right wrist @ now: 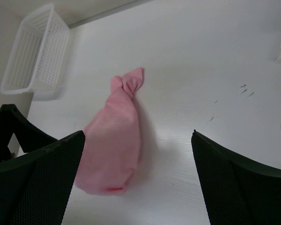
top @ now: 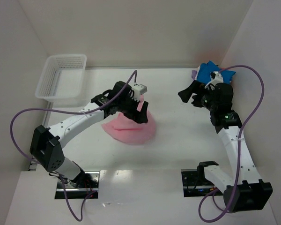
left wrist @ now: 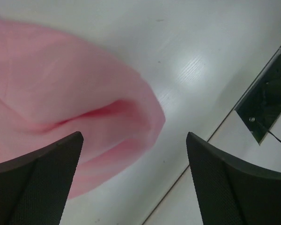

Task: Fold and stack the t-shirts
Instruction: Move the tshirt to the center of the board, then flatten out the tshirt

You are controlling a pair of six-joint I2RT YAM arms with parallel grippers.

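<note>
Left end effector (left wrist: 136, 185) and right end effector (right wrist: 138, 180) both stand wide open, gripping nothing; the bunched pink t-shirt (top: 131, 129) lies mid-worktop (top: 178, 136) under the left one, its narrow twisted end pointing toward the far edge

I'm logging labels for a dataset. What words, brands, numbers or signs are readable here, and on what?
None can be read.
The pink t-shirt, the blue t-shirt and the white basket show no print or tag.
The dark specks on the table are scuffs, not letters.
</note>
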